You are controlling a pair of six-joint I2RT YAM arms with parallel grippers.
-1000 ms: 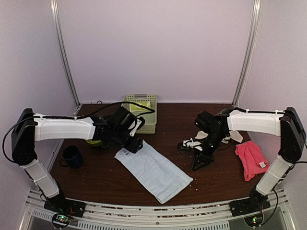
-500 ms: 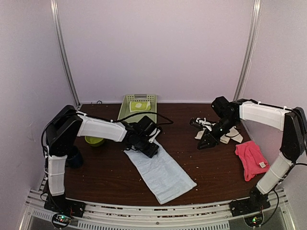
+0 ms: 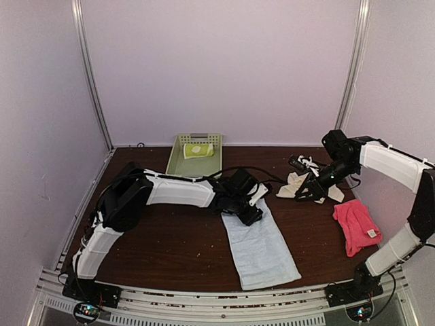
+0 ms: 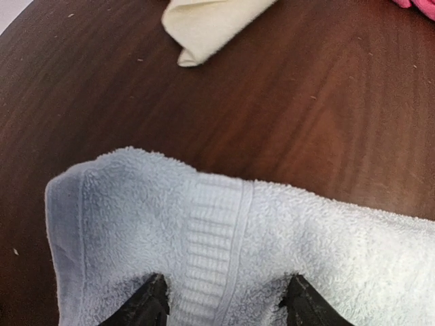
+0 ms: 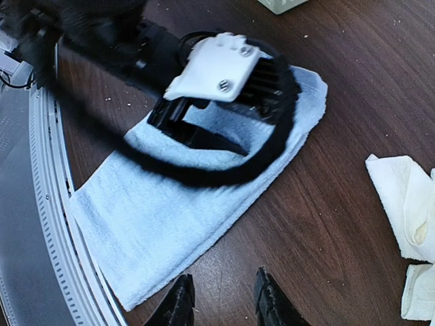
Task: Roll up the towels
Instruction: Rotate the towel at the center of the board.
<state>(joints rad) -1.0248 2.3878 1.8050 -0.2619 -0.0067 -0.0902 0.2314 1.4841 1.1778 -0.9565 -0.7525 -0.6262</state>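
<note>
Dragged rightward, the light blue towel (image 3: 262, 246) is getting pushed by the left gripper (image 4: 221, 302); right gripper (image 5: 221, 299) is hovering narrowly parted, holding nothing.

We see a green basket (image 3: 178, 160) at the back of the dark wooden table (image 3: 170, 251), pale walls behind, and crumbs scattered over the tabletop.

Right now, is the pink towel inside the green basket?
No, the pink towel lies on the table's right side; the green basket stands at the back.
</note>
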